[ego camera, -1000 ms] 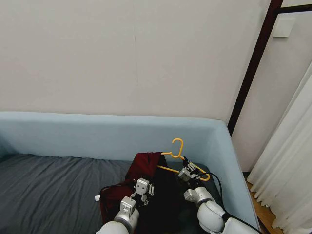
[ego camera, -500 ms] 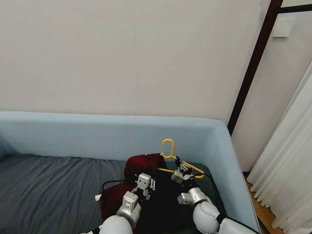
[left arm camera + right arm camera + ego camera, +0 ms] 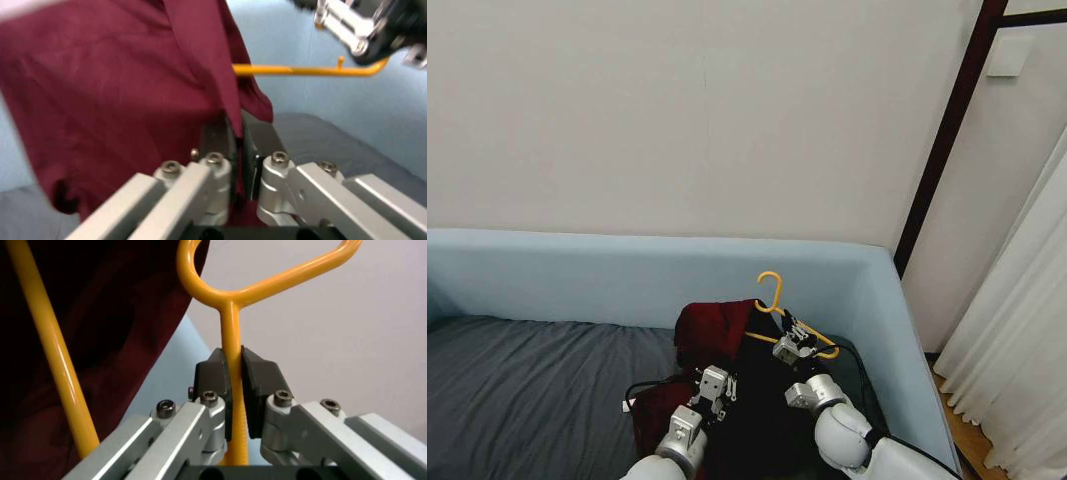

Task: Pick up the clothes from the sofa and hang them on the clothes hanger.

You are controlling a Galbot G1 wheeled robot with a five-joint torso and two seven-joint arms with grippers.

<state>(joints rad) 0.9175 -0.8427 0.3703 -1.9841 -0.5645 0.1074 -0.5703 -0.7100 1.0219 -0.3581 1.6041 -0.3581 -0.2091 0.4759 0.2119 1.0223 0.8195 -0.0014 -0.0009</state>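
Note:
A dark red garment (image 3: 712,330) is bunched on the sofa seat near its right end, draped partly over a yellow clothes hanger (image 3: 772,290). My right gripper (image 3: 795,345) is shut on the hanger's right shoulder just beside the hook's base. My left gripper (image 3: 715,383) is shut on a fold of the red garment (image 3: 113,90); the cloth runs down between its fingers (image 3: 220,140). The hanger's bar (image 3: 300,70) and the right gripper (image 3: 360,25) lie beyond that fold.
The light blue sofa backrest (image 3: 577,275) and its right armrest (image 3: 897,330) enclose the grey seat (image 3: 517,390). A plain wall stands behind. A dark door frame (image 3: 942,140) and white curtain (image 3: 1027,350) are on the right.
The right gripper has carried the hanger left and slightly up, hook now above the garment's top. The garment has bunched higher, and the left gripper sits a little lower.

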